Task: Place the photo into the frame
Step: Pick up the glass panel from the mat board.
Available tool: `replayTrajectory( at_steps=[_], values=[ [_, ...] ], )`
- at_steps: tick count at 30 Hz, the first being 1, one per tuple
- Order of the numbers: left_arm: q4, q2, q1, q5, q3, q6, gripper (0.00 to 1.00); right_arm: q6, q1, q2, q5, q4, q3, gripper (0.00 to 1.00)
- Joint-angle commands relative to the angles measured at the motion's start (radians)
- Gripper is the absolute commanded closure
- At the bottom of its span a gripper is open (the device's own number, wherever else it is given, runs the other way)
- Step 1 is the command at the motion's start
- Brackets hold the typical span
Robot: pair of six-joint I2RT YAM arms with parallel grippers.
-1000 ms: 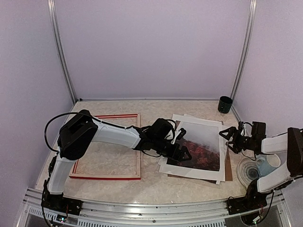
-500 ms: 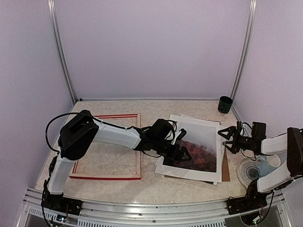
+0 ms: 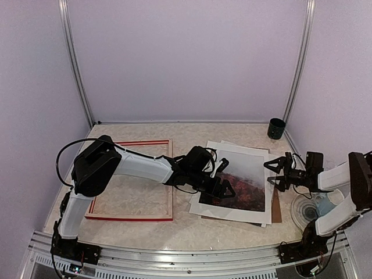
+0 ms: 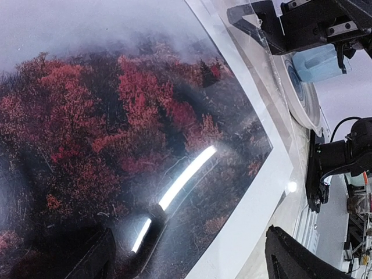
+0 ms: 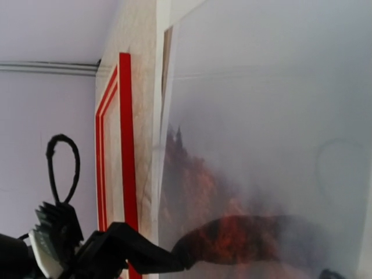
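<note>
Leftward, at the table's (image 3: 174,131) 9 o'clock side, the frame (image 3: 129,218) lies flat, nothing inside it but bare tabletop. The photo (image 3: 244,177) is not in it: it lies well apart, at the frame's 3 o'clock, on top of a stack of white sheets (image 3: 216,143) over a brown panel (image 3: 277,210). The left gripper (image 3: 224,176) is low over the photo's 9 o'clock part, jaws spread wide with the print's red trees between them; it grips nothing. At the photo's 3 o'clock edge the right gripper (image 3: 272,175) is also wide open and holds nothing; whether it touches the paper cannot be told. A dark cup (image 3: 276,128) stands at the table's 1 o'clock corner, a clear dish (image 3: 302,212) at 4 o'clock.
</note>
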Motion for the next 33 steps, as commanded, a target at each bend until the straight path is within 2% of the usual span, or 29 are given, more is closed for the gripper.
replayTrajectory(
  at_steps=[1,7,10,16,18,23,25,28,33],
  values=[
    [-0.071,0.043,0.003,-0.007,-0.043,-0.022,0.12,0.005,0.054,0.030,-0.031,0.009,0.010,0.01],
    [-0.064,0.041,0.003,-0.003,-0.053,-0.026,0.12,0.006,0.112,0.067,-0.019,0.005,0.034,0.06],
    [-0.064,0.035,0.003,-0.002,-0.057,-0.025,0.12,-0.016,0.115,0.082,-0.030,-0.028,0.050,0.18],
    [-0.063,0.026,0.009,-0.001,-0.066,-0.022,0.12,-0.128,0.116,0.084,-0.035,-0.197,0.118,0.26],
    [-0.060,0.024,0.013,0.000,-0.070,-0.022,0.12,-0.148,0.116,0.085,-0.035,-0.230,0.131,0.31],
    [-0.059,0.019,0.018,0.003,-0.073,-0.020,0.12,-0.161,0.123,0.115,-0.048,-0.233,0.129,0.49],
    [-0.059,0.017,0.021,0.003,-0.073,-0.019,0.12,-0.159,0.129,0.128,-0.056,-0.223,0.132,0.53],
    [-0.060,0.019,0.023,0.007,-0.070,-0.020,0.12,-0.151,0.138,0.136,-0.058,-0.214,0.138,0.55],
    [-0.060,0.017,0.025,0.009,-0.069,-0.020,0.12,-0.154,0.141,0.141,-0.059,-0.215,0.146,0.69]
  ],
)
